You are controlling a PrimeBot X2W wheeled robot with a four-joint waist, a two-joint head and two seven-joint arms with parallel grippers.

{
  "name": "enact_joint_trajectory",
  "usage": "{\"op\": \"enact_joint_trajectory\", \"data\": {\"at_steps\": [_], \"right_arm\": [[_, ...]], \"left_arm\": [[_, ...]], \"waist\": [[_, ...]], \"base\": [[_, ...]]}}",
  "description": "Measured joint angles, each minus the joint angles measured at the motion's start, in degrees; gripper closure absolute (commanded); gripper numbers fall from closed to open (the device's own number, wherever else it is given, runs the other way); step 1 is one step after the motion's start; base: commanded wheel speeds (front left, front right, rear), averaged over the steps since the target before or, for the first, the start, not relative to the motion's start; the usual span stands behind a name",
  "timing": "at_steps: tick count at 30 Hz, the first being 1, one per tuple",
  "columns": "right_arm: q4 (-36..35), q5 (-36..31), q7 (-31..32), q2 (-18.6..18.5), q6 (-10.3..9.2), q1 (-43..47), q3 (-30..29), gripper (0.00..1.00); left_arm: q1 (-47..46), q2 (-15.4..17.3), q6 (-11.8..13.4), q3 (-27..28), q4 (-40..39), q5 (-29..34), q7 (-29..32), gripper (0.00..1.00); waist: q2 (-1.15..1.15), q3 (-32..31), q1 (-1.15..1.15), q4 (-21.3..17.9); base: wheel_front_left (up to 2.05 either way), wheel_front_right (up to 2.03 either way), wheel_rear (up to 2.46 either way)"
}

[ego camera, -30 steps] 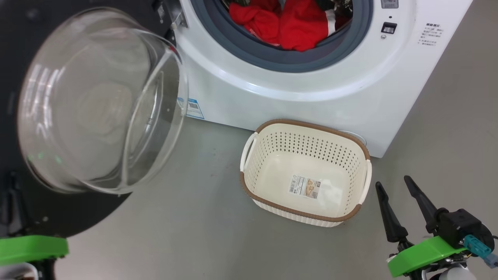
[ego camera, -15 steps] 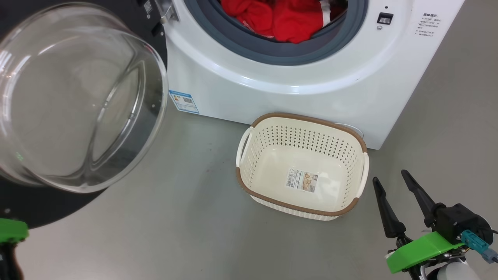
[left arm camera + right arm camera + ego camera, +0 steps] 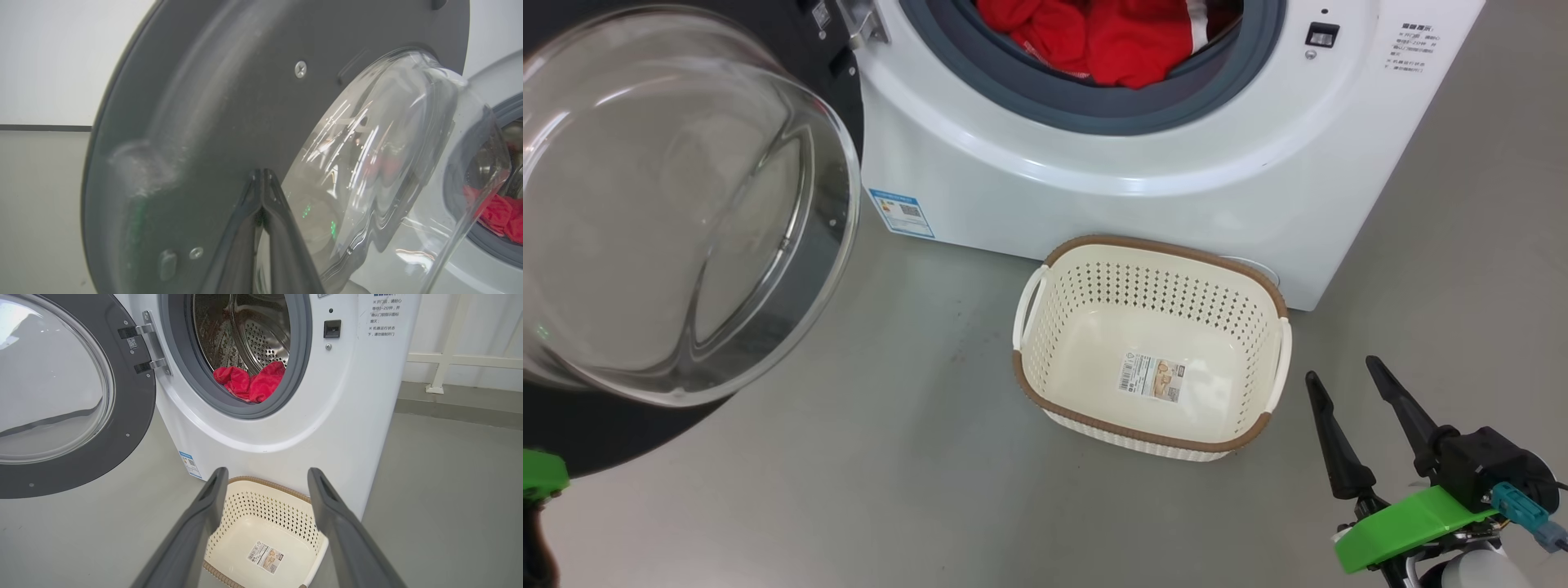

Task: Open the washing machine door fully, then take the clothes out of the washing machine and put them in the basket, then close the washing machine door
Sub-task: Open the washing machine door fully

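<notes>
The washing machine (image 3: 1094, 180) stands at the top with its door (image 3: 670, 204) swung out to the left, glass bowl facing me. Red clothes (image 3: 1119, 41) lie in the drum behind the grey gasket. The cream basket (image 3: 1160, 245) sits on the floor against the machine's front, holding no garment. My right gripper (image 3: 1342, 371) hovers open to the basket's right. In the right wrist view this gripper (image 3: 267, 473) points over the basket (image 3: 261, 514) toward the clothes (image 3: 249, 381). My left gripper (image 3: 261, 173) is shut, tips close against the door's dark inner rim (image 3: 196, 102), holding nothing.
Grey floor (image 3: 890, 490) spreads in front of the machine and under the door. A blue label sticker (image 3: 898, 214) marks the machine's lower left corner. A white rail (image 3: 437, 359) runs along the wall to the machine's right.
The head view has shifted, so everything sits further left and up. The door has swung a little further from the machine. The right gripper holds its place, still open.
</notes>
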Motion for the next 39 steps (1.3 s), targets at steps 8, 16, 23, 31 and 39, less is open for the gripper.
{"op": "enact_joint_trajectory", "data": {"at_steps": [8,16,23,31,39], "right_arm": [[0.1,0.0,0.0,0.3,0.01,0.0,0.1,0.0],[0.0,0.0,0.0,0.8,0.0,0.2,0.0,0.0],[0.0,0.0,0.0,1.6,0.01,0.7,-0.2,0.0],[-0.4,0.0,0.0,2.1,0.01,1.4,-1.5,0.0],[-0.7,0.0,0.0,2.3,0.0,1.4,-2.6,0.0]], "left_arm": [[1.6,-0.5,0.0,-1.7,-1.9,-0.2,0.0,1.0],[9.3,-3.7,0.1,-5.2,-8.1,-0.8,0.0,1.0],[16.3,-5.2,0.1,-9.0,-12.9,-0.8,0.0,0.83],[20.6,-6.1,0.1,-12.3,-16.3,-2.0,0.0,0.18],[21.3,-6.2,0.1,-16.2,-18.4,-2.9,0.0,0.0]], "waist": [[0.0,-1.7,0.0,0.2],[0.0,-4.0,0.0,0.1],[0.0,-5.4,0.0,-1.4],[0.0,-6.0,0.0,-4.1],[0.0,-5.8,0.0,-7.0]], "base": [[0.0,0.0,0.0],[0.0,0.0,0.0],[0.0,0.0,0.0],[0.0,0.0,0.0],[0.0,0.0,0.0]]}}
